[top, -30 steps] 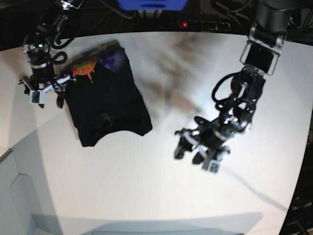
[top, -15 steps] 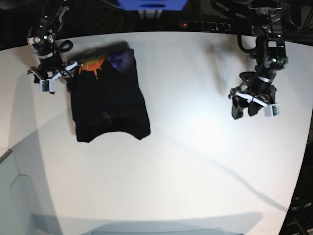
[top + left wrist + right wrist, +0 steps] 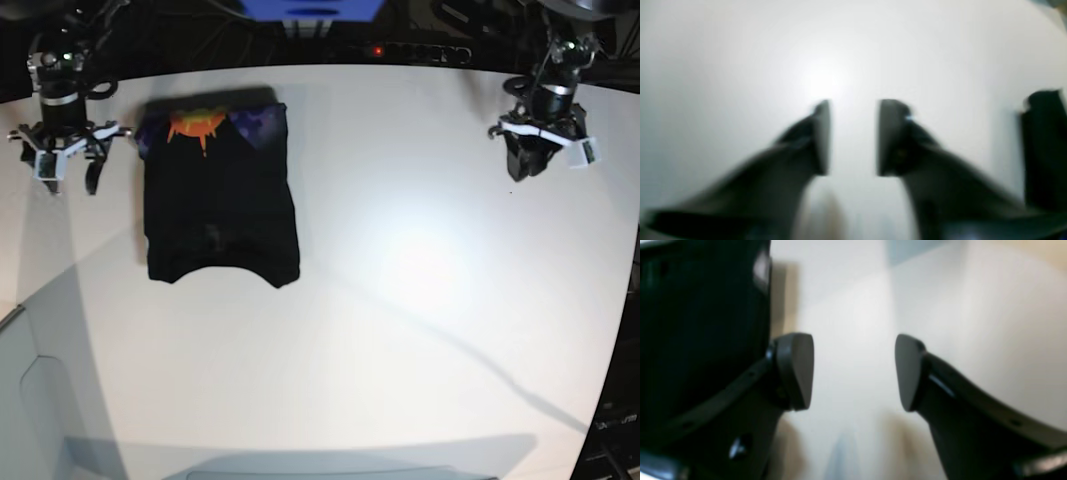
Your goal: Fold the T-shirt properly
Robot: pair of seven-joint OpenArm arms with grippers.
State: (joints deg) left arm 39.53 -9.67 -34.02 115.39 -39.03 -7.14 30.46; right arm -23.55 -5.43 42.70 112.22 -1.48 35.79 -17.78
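- We see the left gripper (image 3: 540,160) at the far right of the base view, hanging over the bare white worktop (image 3: 400,300) with its fingers pointing down.
- In the left wrist view its two fingers (image 3: 821,136) stand apart with a narrow gap between them; nothing is between them, only the worktop shows through.
- The right gripper (image 3: 68,175) is at the far left of the base view, also pointing down, just beside the upper left corner of the T-shirt (image 3: 220,200).
- In the right wrist view its fingers (image 3: 796,370) are spread wide and hold nothing; a dark mass fills the left edge of that view, and we cannot tell whether it is cloth or a part of the arm.
- The T-shirt lies folded on the worktop in the upper left part of the base view, as a black, roughly rectangular packet.
- An orange and purple print (image 3: 200,125) shows along its far edge, and the near edge is slightly curved.
- Both arms are apart from the T-shirt; the left one is well away from it, across the worktop.
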